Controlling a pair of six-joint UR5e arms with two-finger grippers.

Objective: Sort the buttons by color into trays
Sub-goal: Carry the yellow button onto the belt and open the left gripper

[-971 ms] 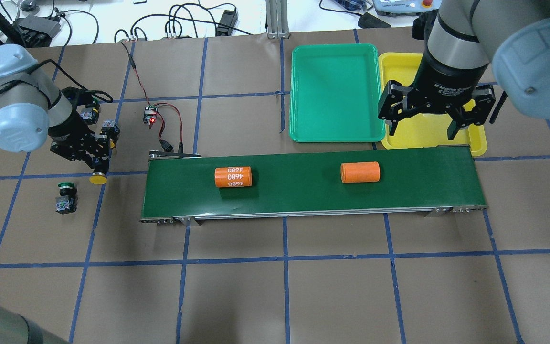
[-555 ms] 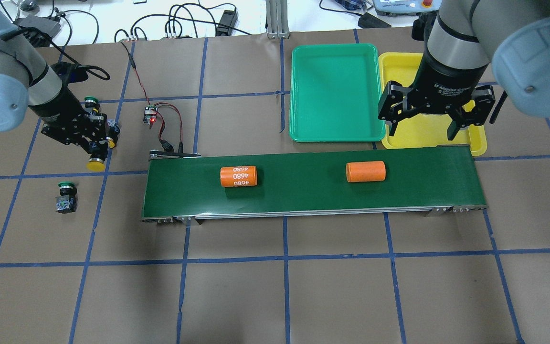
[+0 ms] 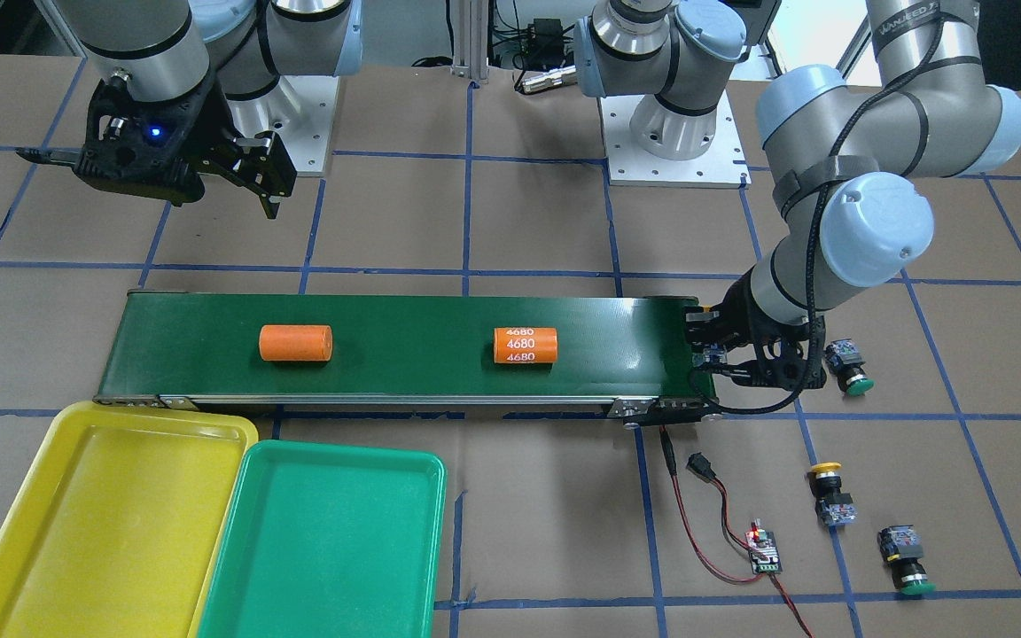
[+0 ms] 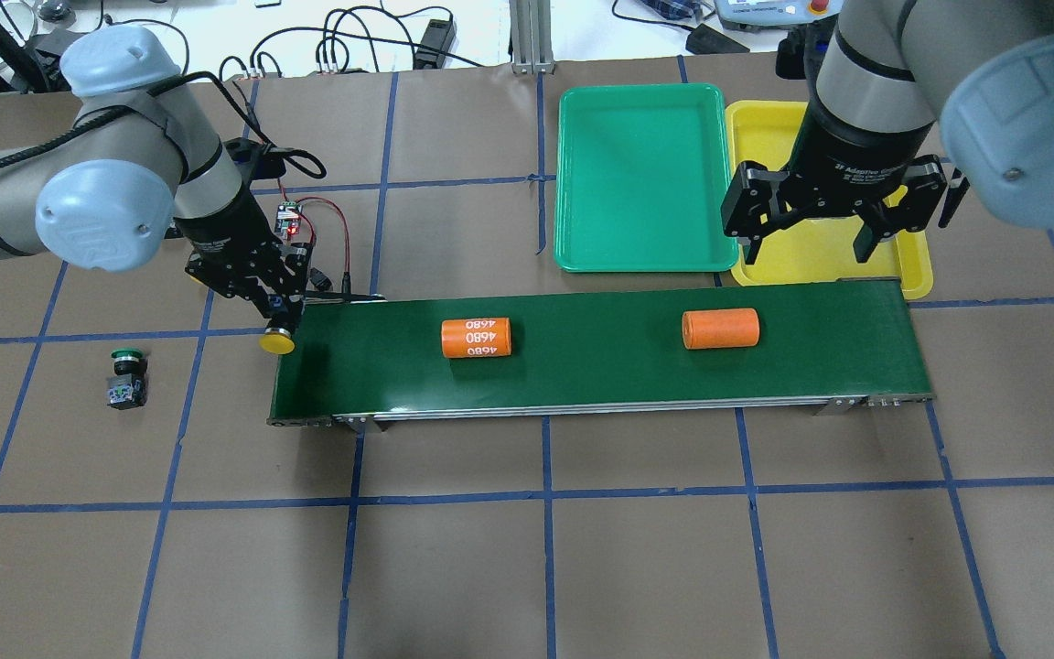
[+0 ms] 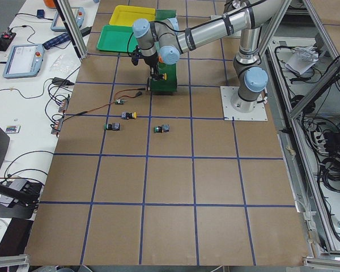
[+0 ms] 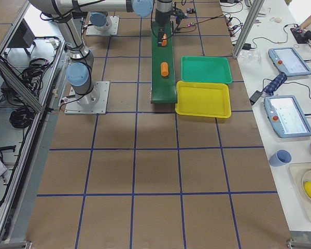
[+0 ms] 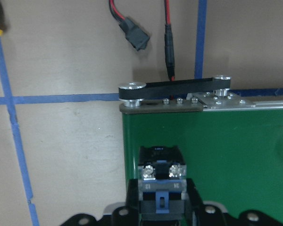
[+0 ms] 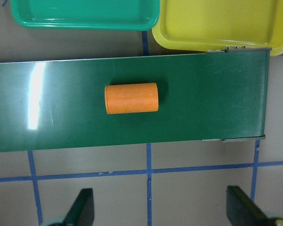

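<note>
left gripper [image 4: 275, 307] clamped on yellow button [image 4: 277, 342], cap toward robot, over the conveyor belt [image 4: 582, 375] edge at robot's left | yellow tray [image 4: 758, 128] beside belt's opposite end | right gripper [image 4: 806, 245] spread wide, nearer it

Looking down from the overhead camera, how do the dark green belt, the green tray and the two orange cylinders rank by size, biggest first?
1. Conveyor belt
2. Green tray
3. 4680 cylinder and plain orange cylinder: these look about alike, so I would not rank one above the other.
</note>
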